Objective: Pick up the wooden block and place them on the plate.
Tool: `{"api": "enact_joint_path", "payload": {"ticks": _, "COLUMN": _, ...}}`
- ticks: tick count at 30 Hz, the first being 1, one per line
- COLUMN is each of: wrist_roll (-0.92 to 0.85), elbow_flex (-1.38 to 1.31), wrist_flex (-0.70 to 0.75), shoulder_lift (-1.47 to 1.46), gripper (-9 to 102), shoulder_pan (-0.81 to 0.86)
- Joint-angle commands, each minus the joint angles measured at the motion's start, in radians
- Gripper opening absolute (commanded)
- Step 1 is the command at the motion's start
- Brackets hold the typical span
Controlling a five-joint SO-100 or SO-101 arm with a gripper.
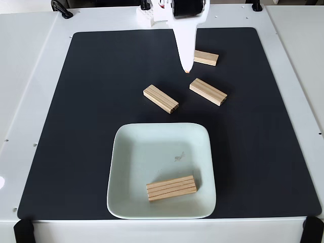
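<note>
One wooden block (pixel 171 188) lies flat inside the plate (pixel 126 152), near the plate's front edge and a little right of its middle, its long side running almost parallel to that edge; a faint smudge (pixel 179 157) marks the dish just above it. The plate sits on the black mat (pixel 91 101) close to the mat's front edge, roughly centred across it. Three more blocks lie on the mat behind the plate, apart from one another: one (pixel 160 98) angled just beyond the plate's back rim, one (pixel 208 91) to its right, also angled, and one (pixel 206 57) nearer the mat's back edge, its left end hidden behind the gripper. The gripper (pixel 186 70) reaches in from the back edge of the white table (pixel 30 76) as a single tapering white form pointing down at the mat; whether its jaws are parted cannot be told, and nothing can be seen held in them. The arm's upper part is cut off at the top of the fixed view. Black clamps show at the table's front corners (pixel 23 230) and along its back edge.
</note>
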Motion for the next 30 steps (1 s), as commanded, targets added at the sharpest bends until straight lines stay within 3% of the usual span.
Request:
{"api": "enact_joint_path", "payload": {"ticks": 1, "wrist_roll": 0.123, "elbow_flex": 0.144, "wrist_flex": 0.002, "shoulder_lift": 0.166, "gripper": -1, "shoulder_pan": -0.052}}
{"api": "enact_joint_path", "payload": {"ticks": 8, "wrist_roll": 0.393, "elbow_flex": 0.107, "wrist_flex": 0.029, "shoulder_lift": 0.117, "gripper": -1, "shoulder_pan": -0.179}}
{"api": "enact_joint_path", "payload": {"ticks": 15, "wrist_roll": 0.630, "elbow_flex": -0.284, "wrist_flex": 0.411, "shoulder_lift": -0.193, "gripper": -1, "shoulder_pan": -0.230}}
{"api": "enact_joint_path", "payload": {"ticks": 18, "wrist_roll": 0.689, "elbow_flex": -0.448, "wrist_flex": 0.506, "shoulder_lift": -0.308, "gripper": -1, "shoulder_pan": -0.229}}
{"api": "enact_joint_path", "payload": {"ticks": 23, "wrist_roll": 0.742, "elbow_flex": -0.643, "wrist_flex": 0.528, "shoulder_lift": -0.469, "gripper": -1, "shoulder_pan": -0.184}}
{"api": "enact_joint_path", "payload": {"ticks": 30, "wrist_roll": 0.782, "elbow_flex": -0.657, "wrist_flex": 0.577, "shoulder_lift": -0.548, "gripper": 0, "shoulder_pan": -0.149}}
